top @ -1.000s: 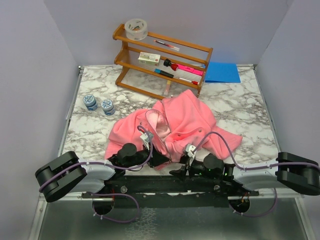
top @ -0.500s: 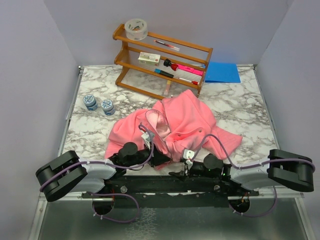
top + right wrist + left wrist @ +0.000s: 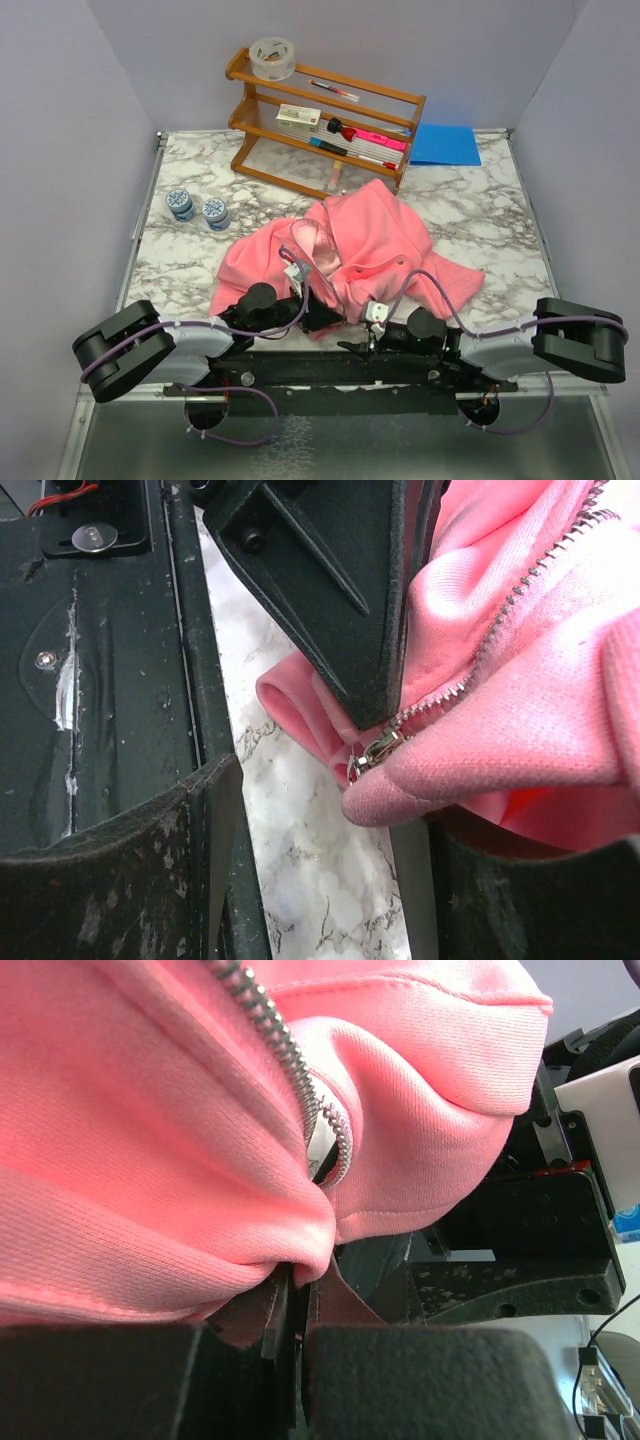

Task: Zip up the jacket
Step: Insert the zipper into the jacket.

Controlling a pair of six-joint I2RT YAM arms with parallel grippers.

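Observation:
The pink jacket lies crumpled in the middle of the marble table, front open. My left gripper is at its near hem. In the left wrist view it is shut on a fold of the jacket, just below the zipper teeth. My right gripper sits close beside it, open. In the right wrist view its fingers stand wide apart. The zipper slider and the jacket's edge hang between them, against the left gripper's black finger.
A wooden rack with pens and a tape roll stands at the back. A blue folder lies to its right. Two small jars sit at the left. The black base rail runs along the near edge.
My right gripper has turned a little at the jacket's hem, with its fingers slightly narrower. The left gripper keeps its hold and has hardly moved.

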